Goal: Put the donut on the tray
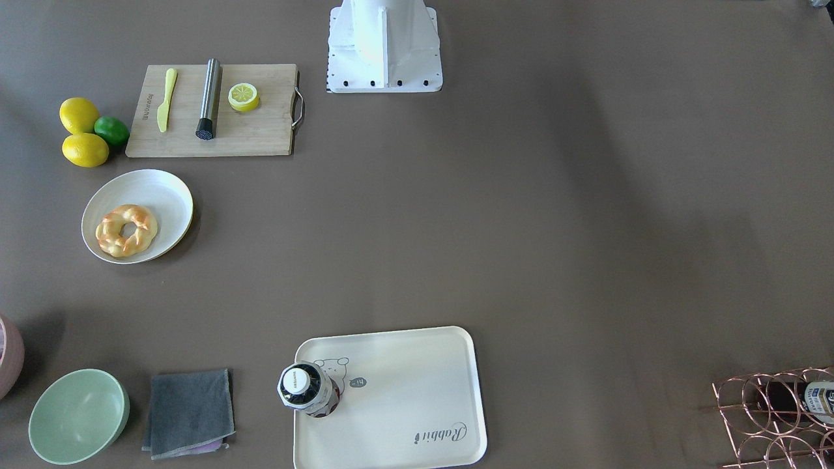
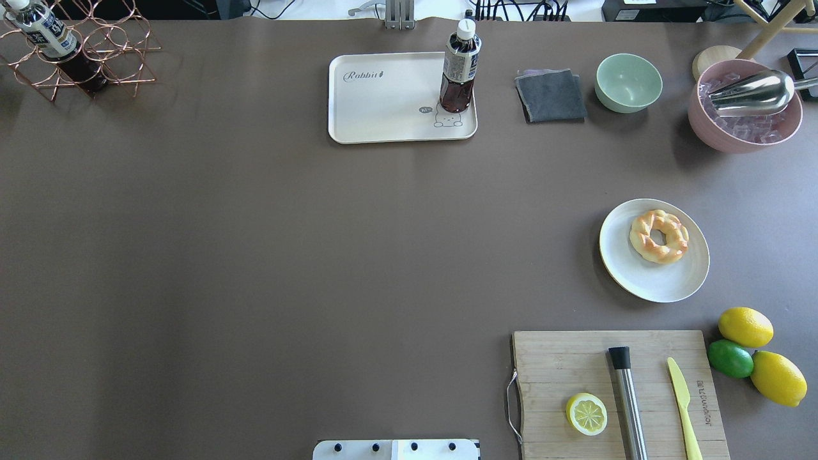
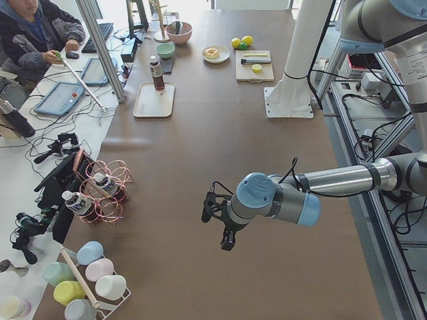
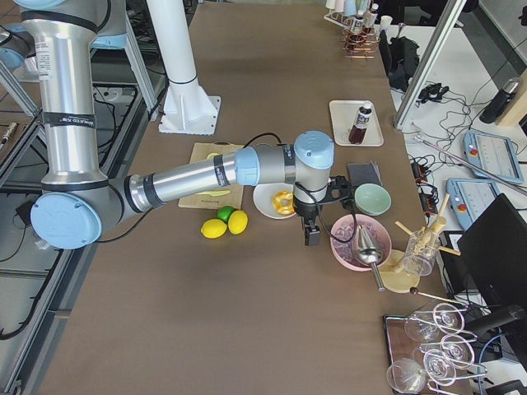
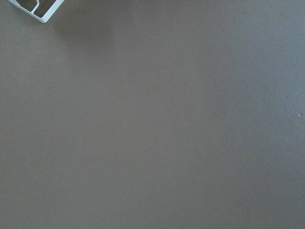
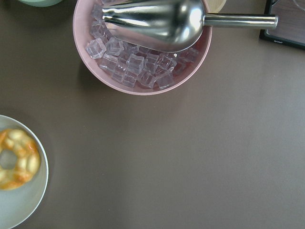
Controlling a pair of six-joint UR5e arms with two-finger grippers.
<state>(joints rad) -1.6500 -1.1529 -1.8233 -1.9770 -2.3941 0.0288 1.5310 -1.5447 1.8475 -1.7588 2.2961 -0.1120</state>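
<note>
The donut (image 2: 659,236) lies on a round white plate (image 2: 664,284) on the table's right half; it also shows in the front view (image 1: 126,230) and at the right wrist view's left edge (image 6: 14,160). The cream tray (image 2: 383,96) lies at the far edge, with a dark bottle (image 2: 459,70) standing on its bear corner. My right gripper (image 4: 313,239) shows only in the right side view, hovering between the plate and the pink bowl; it is open. My left gripper (image 3: 217,230) shows only in the left side view, over bare table far from the tray; it is open.
A pink bowl (image 2: 744,112) of ice with a metal scoop, a green bowl (image 2: 629,82) and a grey cloth (image 2: 550,94) lie right of the tray. A cutting board (image 2: 613,390) holds a lemon slice, muddler and knife; two lemons and a lime lie beside it. A wire rack (image 2: 77,54) stands far left.
</note>
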